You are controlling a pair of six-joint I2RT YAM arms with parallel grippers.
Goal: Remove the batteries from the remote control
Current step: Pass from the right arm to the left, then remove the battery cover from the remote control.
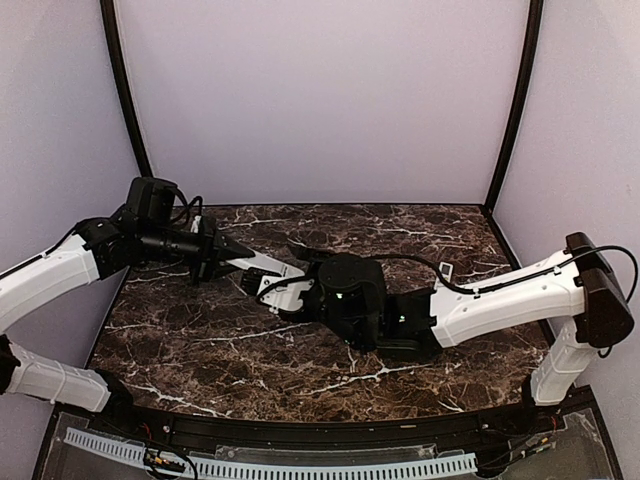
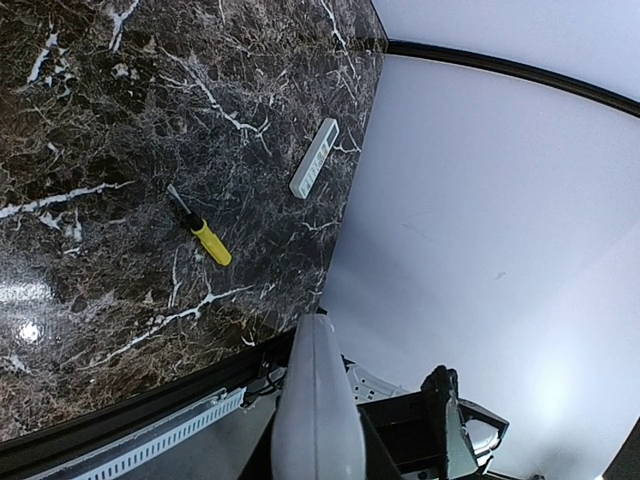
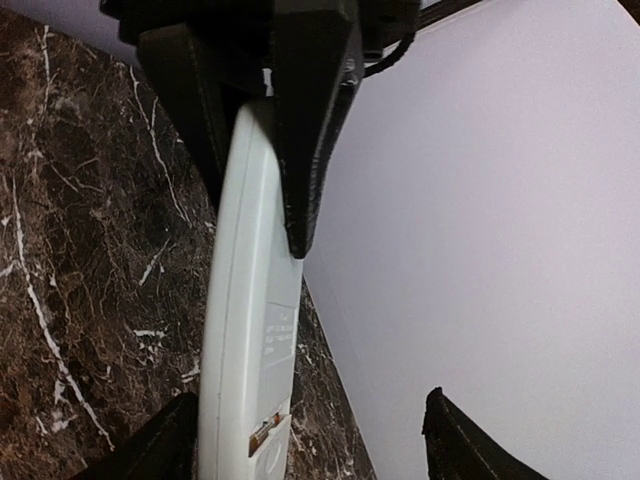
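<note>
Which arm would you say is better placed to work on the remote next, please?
Right: the right fingers stand open with the remote between them, while the left fingers are clamped on it, busy holding it.

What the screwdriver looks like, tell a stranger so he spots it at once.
On the dark, white-veined marble tabletop, find the slim white object lying flat near the pale wall. Beside it, not touching, lies the small screwdriver: its bright yellow handle on a thin metal shaft is the only colour there.
</note>
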